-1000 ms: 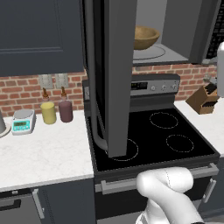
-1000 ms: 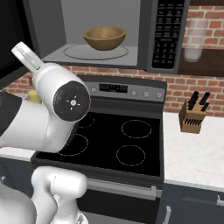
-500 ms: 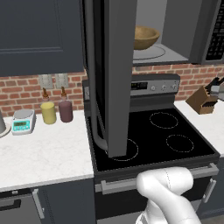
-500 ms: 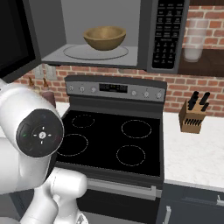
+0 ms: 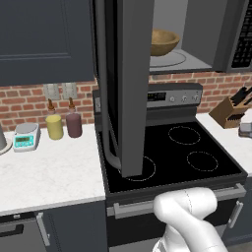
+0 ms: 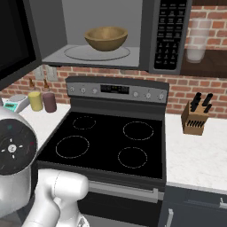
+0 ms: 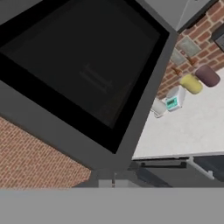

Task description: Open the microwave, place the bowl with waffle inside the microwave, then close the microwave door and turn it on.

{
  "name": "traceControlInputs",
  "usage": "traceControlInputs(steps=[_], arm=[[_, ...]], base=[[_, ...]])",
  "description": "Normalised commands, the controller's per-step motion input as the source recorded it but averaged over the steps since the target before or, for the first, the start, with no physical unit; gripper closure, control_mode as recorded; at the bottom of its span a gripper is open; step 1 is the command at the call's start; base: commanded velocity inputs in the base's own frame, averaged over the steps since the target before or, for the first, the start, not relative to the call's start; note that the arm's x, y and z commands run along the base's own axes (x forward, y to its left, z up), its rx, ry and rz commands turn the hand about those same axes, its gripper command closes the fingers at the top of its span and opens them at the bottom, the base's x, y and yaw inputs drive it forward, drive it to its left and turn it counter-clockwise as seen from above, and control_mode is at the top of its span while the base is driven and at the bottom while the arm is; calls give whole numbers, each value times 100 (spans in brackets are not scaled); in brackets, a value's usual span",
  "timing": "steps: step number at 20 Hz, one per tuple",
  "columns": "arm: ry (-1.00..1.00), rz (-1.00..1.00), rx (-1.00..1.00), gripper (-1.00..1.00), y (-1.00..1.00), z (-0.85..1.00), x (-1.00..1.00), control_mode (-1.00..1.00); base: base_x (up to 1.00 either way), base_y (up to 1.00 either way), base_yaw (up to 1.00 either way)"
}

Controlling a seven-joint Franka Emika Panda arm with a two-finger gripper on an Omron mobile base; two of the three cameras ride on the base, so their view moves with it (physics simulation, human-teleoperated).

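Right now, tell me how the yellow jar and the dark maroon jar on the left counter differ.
The squat yellow jar is pale yellow; the other jar is dark maroon, with about the same shape and size. The yellow jar sits nearer the small kitchen scale, the maroon jar nearer the black stove. Both stand upright, side by side against the brick wall.
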Motion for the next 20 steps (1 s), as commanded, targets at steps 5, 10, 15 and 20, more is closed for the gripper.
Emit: traceControlInputs(steps=[5,10,15,20], arm=[[4,2,-1,100,30,-1,-6,-100],[2,0,0,100,31,0,-4,-100],[1,0,0,100,36,-8,-29,-100],[0,0,0,100,44,-3,-32,-100]], base=[[0,0,0],[0,0,0],[0,0,0],[0,0,0]])
